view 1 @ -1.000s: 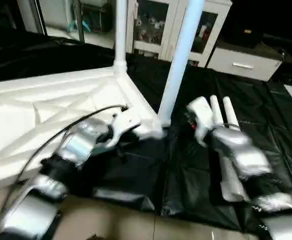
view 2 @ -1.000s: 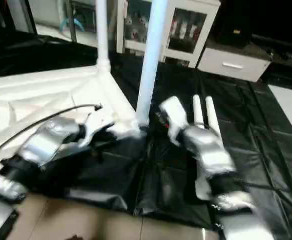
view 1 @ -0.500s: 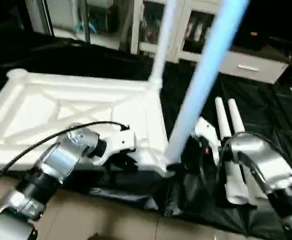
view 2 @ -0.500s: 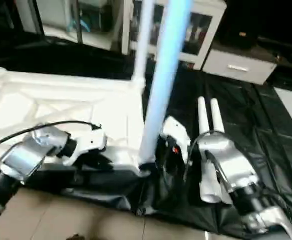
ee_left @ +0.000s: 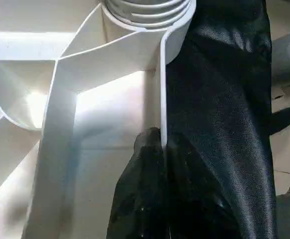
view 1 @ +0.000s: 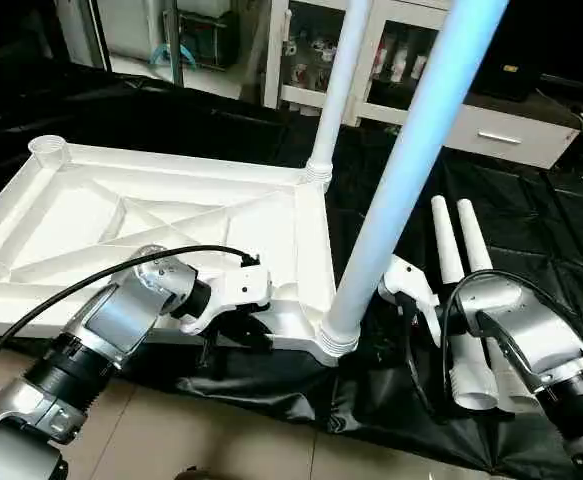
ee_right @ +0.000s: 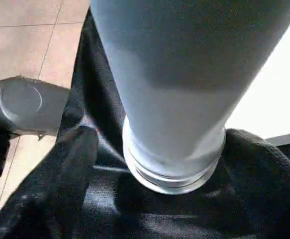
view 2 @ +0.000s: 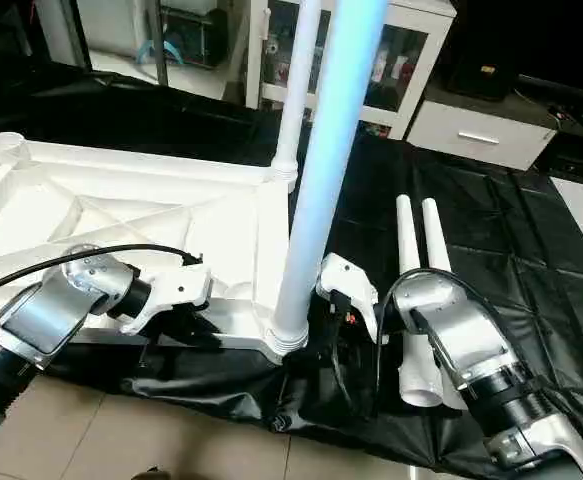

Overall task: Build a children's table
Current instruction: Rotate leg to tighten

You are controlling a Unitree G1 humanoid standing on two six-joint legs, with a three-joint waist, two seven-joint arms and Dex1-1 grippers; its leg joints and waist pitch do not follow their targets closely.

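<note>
The children's table lies upside down on the black cover, its white ribbed tabletop (view 1: 151, 215) facing up. One leg (view 1: 339, 90) stands in the far corner socket. A second leg (view 1: 411, 170) stands in the near corner socket (view 1: 338, 338). Two loose legs (view 1: 459, 270) lie side by side to the right. My left gripper (view 1: 233, 332) is shut on the tabletop's thin front rim (ee_left: 162, 89), close to the near socket. My right gripper (view 2: 341, 325) stands open at the near leg's base (ee_right: 174, 169), with the leg between its fingers.
An empty socket (view 1: 49, 150) marks the tabletop's far left corner. White glass-door cabinets (view 1: 401, 60) and a white drawer unit (view 1: 501, 135) stand behind. The black cover's edge (view 1: 271, 385) hangs over the tiled floor (view 1: 221, 440) just below the near socket.
The tabletop has turned and shifted right, while the room behind has barely moved. My left gripper keeps its hold on the rim. My right gripper stays at the near leg's base.
</note>
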